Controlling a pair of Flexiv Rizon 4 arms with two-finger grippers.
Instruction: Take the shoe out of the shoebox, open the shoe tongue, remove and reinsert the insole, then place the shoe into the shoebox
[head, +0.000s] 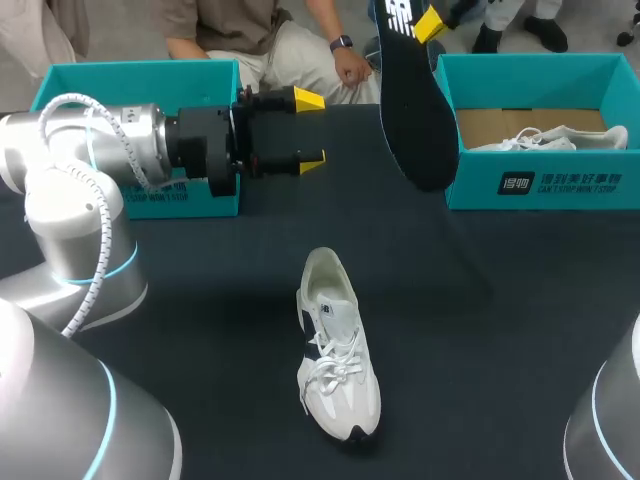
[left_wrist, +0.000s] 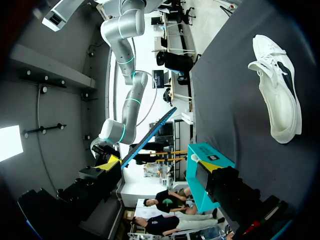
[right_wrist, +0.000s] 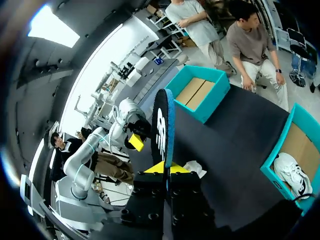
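White shoe (head: 338, 350): stands on its sole near the middle of the dark table (head: 480, 330), toe toward the robot, heel away, laces loose on top. Shows in the left wrist view too (left_wrist: 277, 95), off to one side of the left gripper and well apart from it. Insole (head: 415, 110): dark, out of the shoe and up in the air. Hangs long way down over the table, just beside the near corner of the right teal box (head: 540, 70), not touching the shoe. Right gripper (head: 428, 25): comes in from high up and pinches the top end of the insole, one yellow tip on each side. Seen from its own wrist (right_wrist: 164, 169): grips the insole (right_wrist: 162, 132) edge-on between both tips, a white mark on the dark side, blue on the other side. Left gripper (head: 310, 130): sits above the table in front of the left teal box (head: 140, 75), pointing toward the right. Fingers spread apart with nothing between them. Same in its own wrist view (left_wrist: 160, 167), with the insole (left_wrist: 150, 135) far ahead of it. Right teal box: holds another white shoe (head: 545, 138) on a brown bottom. Left teal box (right_wrist: 197, 92): only a brown bottom inside.
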